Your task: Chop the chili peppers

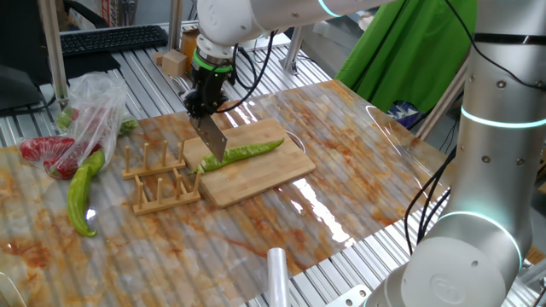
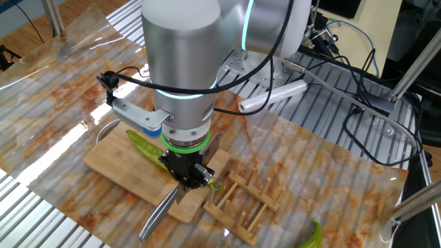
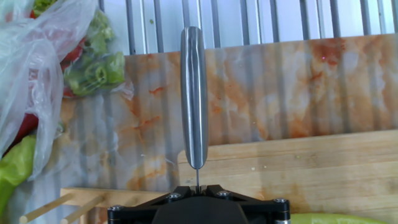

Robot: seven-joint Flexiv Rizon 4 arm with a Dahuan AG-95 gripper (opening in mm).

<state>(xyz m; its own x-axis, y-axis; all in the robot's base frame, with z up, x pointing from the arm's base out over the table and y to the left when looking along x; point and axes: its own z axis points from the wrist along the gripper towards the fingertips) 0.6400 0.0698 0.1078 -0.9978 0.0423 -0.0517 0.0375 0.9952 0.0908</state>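
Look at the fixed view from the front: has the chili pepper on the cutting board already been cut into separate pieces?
No, the chili pepper lies whole on the cutting board, with the knife set against its near end.

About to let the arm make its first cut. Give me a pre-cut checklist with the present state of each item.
1. Knife clamped in the gripper: ok, jaws shut on its blade.
2. Chili pepper lying on the cutting board: ok.
3. Blade positioned over the pepper: ok, near one end.
4. Pepper already cut: cannot tell; it looks whole.
5. Wooden rack apart from the blade: ok, beside the board.
6. Blade edge touching the pepper: cannot tell.
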